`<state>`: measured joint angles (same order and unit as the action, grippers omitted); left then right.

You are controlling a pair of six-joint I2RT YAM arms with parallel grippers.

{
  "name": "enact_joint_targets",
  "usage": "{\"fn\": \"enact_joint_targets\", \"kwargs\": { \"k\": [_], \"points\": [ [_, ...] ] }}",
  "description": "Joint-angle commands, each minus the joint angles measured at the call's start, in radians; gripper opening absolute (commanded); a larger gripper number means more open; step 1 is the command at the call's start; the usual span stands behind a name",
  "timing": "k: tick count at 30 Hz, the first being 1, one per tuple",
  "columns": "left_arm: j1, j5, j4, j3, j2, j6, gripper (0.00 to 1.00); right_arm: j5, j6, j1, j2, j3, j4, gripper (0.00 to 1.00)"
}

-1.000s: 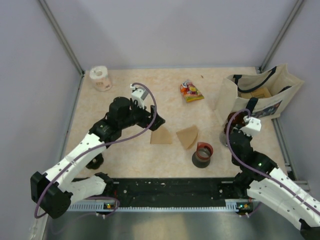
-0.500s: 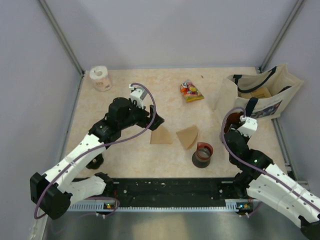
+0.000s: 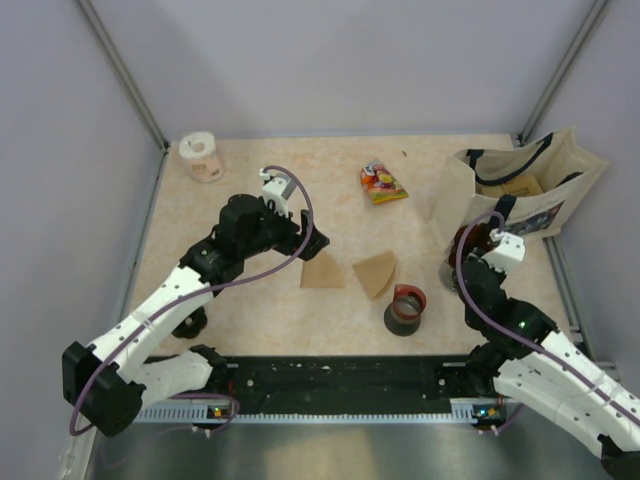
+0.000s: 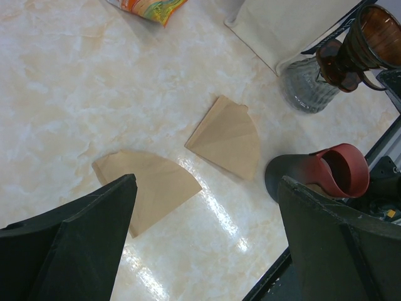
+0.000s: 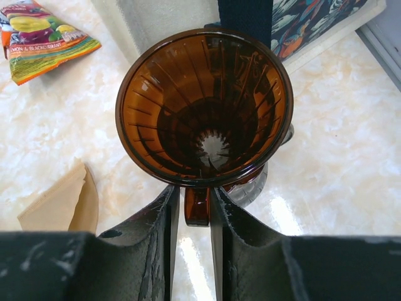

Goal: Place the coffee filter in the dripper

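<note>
The dripper (image 5: 203,106) is a translucent brown ribbed cone, empty inside, standing on a clear glass cup (image 4: 307,88) at the right of the table, beside the tote bag. My right gripper (image 5: 194,191) is shut on the dripper's small side handle, one finger on each side of it. In the top view the dripper (image 3: 474,243) sits just beyond the right gripper (image 3: 480,258). Two brown coffee filters (image 3: 322,272) (image 3: 376,272) lie flat mid-table. My left gripper (image 4: 207,182) hangs wide open above the nearer filter (image 4: 147,185), holding nothing; the other filter (image 4: 227,137) lies beyond it.
A black cup with a red rim (image 3: 405,310) stands near the front edge, right of the filters. A colourful snack packet (image 3: 382,183) lies further back. A cloth tote bag (image 3: 520,190) fills the back right corner, and a tissue roll (image 3: 203,155) stands back left.
The right gripper shifted slightly left half a second ago, then came back to the dripper's handle. The left arm has stayed still.
</note>
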<state>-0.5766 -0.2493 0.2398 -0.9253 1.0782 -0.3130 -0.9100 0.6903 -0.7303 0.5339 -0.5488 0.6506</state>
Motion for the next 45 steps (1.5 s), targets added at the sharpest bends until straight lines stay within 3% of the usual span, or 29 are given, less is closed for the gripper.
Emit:
{"fn": "enact_joint_targets", "kwargs": {
  "k": [1,24,45],
  "points": [
    [0.0,-0.004,-0.036,-0.007,-0.001,-0.008,0.99,-0.009,0.009,-0.004,0.012,-0.077,0.04,0.25],
    [0.0,-0.008,-0.037,0.003,0.019,-0.006,0.99,0.051,-0.029,-0.004,0.048,-0.137,0.103,0.21],
    [0.0,-0.005,-0.037,0.003,0.025,-0.008,0.99,0.034,0.037,-0.003,0.021,-0.134,0.162,0.29]
  ]
}}
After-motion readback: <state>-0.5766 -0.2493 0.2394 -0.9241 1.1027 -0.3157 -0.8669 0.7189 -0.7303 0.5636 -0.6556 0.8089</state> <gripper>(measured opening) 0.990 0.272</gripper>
